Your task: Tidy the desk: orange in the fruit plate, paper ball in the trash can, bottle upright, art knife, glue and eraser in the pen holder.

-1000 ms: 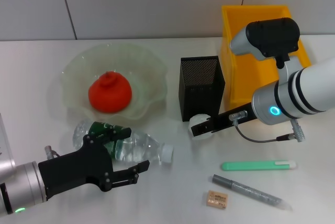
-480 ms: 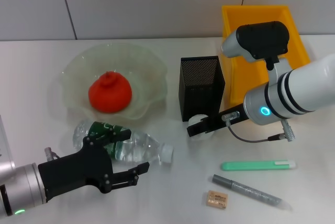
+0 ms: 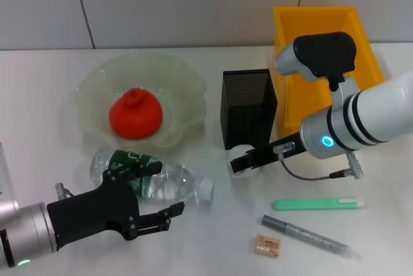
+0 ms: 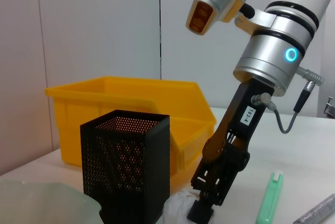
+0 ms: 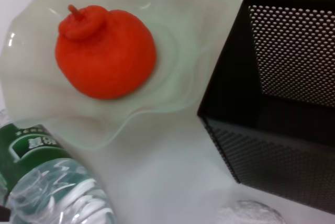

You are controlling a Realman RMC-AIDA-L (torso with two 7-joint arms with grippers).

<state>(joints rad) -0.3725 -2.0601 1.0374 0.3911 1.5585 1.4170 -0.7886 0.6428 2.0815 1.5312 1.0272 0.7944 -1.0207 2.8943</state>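
The orange lies in the pale green fruit plate. In front of the plate, the clear bottle with a green label lies on its side. My left gripper hovers open just in front of it, holding nothing. The white paper ball sits before the black mesh pen holder, and my right gripper is low right at the ball. The green art knife, grey glue and tan eraser lie on the table at the front right. The yellow trash can stands behind my right arm.
The left wrist view shows the pen holder, the yellow bin, my right gripper beside the paper ball, and the art knife. The right wrist view shows the orange, the pen holder and the bottle.
My right gripper has moved left and slightly toward the front, staying at the paper ball, which has shifted a little with it. The left arm has barely moved.
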